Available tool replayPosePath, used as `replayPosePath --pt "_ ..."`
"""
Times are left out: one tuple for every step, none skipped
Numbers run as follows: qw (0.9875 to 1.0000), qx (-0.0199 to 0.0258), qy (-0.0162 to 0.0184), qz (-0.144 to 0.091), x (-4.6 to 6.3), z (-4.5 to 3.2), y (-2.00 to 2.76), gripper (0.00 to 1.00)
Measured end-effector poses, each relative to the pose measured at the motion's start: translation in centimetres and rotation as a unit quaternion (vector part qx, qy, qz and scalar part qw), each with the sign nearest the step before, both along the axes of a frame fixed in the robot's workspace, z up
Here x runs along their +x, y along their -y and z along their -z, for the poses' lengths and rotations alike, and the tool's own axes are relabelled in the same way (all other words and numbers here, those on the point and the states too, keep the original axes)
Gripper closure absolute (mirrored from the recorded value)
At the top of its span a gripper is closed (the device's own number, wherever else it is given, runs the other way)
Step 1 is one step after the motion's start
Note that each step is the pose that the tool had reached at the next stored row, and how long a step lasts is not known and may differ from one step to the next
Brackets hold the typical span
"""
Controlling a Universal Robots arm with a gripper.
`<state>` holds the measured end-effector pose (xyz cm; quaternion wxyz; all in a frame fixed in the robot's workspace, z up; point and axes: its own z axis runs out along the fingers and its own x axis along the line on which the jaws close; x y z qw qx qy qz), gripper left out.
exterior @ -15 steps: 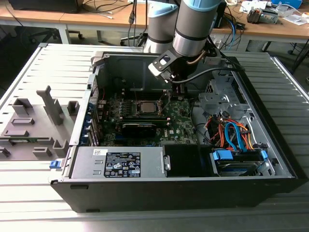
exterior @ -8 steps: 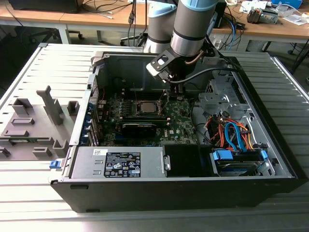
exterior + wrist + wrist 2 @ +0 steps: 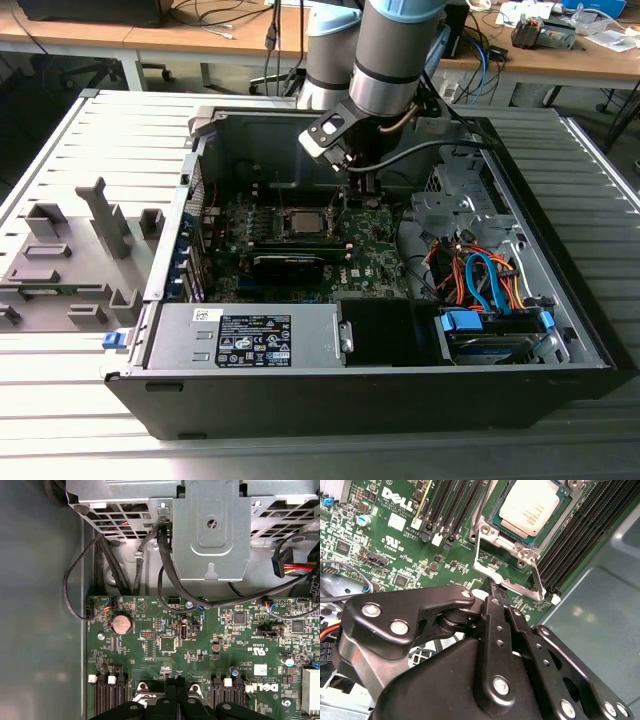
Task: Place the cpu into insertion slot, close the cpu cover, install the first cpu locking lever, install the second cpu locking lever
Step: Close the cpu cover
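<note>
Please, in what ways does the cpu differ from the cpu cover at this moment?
The cpu is a solid pale silver square; the cpu cover is a thin metal frame with a large window, green board showing through. The cpu lies in the insertion slot; the cpu cover is swung open beside it, not over the cpu. Both are square, metallic and similar in width.

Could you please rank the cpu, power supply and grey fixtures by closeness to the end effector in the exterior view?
1. cpu, just beside the end effector.
2. power supply, near edge of the case.
3. grey fixtures, outside it, exterior view's left.
</note>
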<state>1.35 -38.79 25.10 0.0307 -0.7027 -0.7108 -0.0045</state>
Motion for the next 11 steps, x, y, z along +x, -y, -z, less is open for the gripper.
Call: replayPosePath --pt "1.0000 0.0000 0.0000 0.000 -0.05 0.00 0.00 0.89" --pt "1.0000 0.0000 0.0000 0.000 -0.11 0.00 0.00 0.89" --pt "1.0000 0.0000 0.0000 0.000 -0.16 0.00 0.00 0.89" --pt "1.0000 0.0000 0.0000 0.000 -0.20 0.00 0.00 0.89" --pt "1.0000 0.0000 0.0000 0.000 -0.25 0.00 0.00 0.89" --pt "1.0000 0.0000 0.0000 0.000 -0.29 0.00 0.00 0.89" --pt "1.0000 0.0000 0.0000 0.000 -0.34 0.00 0.00 0.89" --pt "1.0000 0.0000 0.0000 0.000 -0.37 0.00 0.00 0.89" --pt "1.0000 0.0000 0.0000 0.000 -0.41 0.00 0.00 0.89" --pt "1.0000 0.0000 0.0000 0.000 -0.45 0.00 0.00 0.89" --pt "1.0000 0.0000 0.0000 0.000 -0.50 0.00 0.00 0.89"
